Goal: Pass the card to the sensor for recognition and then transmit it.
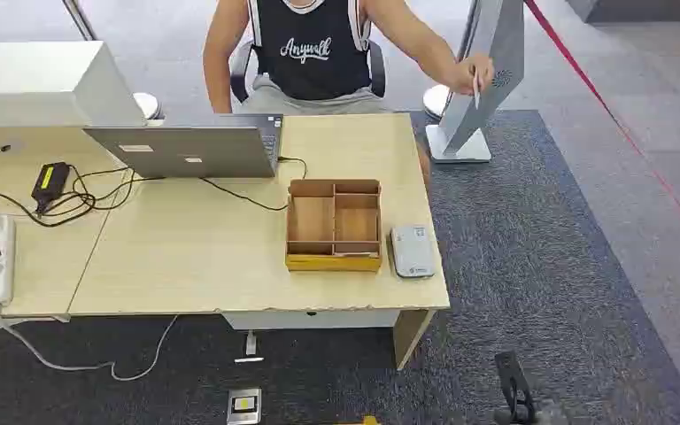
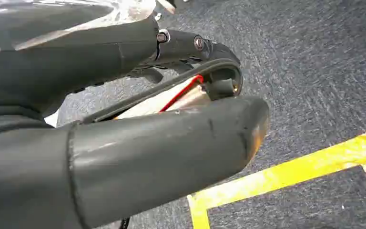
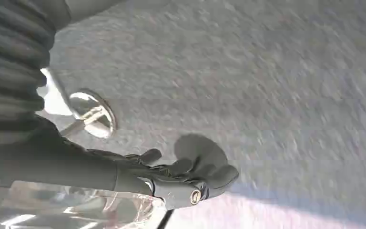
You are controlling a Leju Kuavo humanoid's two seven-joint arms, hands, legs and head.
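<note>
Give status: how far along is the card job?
Nothing looks done: the card reader has no card on it. In hand: a person's hand holds a thin white piece, possibly the card; the right robot hand hangs empty. Left: taking, scanning, passing on.

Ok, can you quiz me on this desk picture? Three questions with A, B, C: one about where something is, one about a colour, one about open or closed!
1. Where does the flat grey device lie?
A. On the laptop
B. On the desk, just right of the cardboard box
C. Inside the box

2. What colour is the front wall of the cardboard box?
A. Yellow
B. Blue
C. Green

3. How is the laptop?
A. Folded shut
B. Lying on the floor
C. Open, lid raised

Answers: 1 B, since in the head view it sits on the desk beside the box's right wall. 2 A, since the near wall is yellow. 3 C, since its lid stands up with its back toward the camera.
</note>
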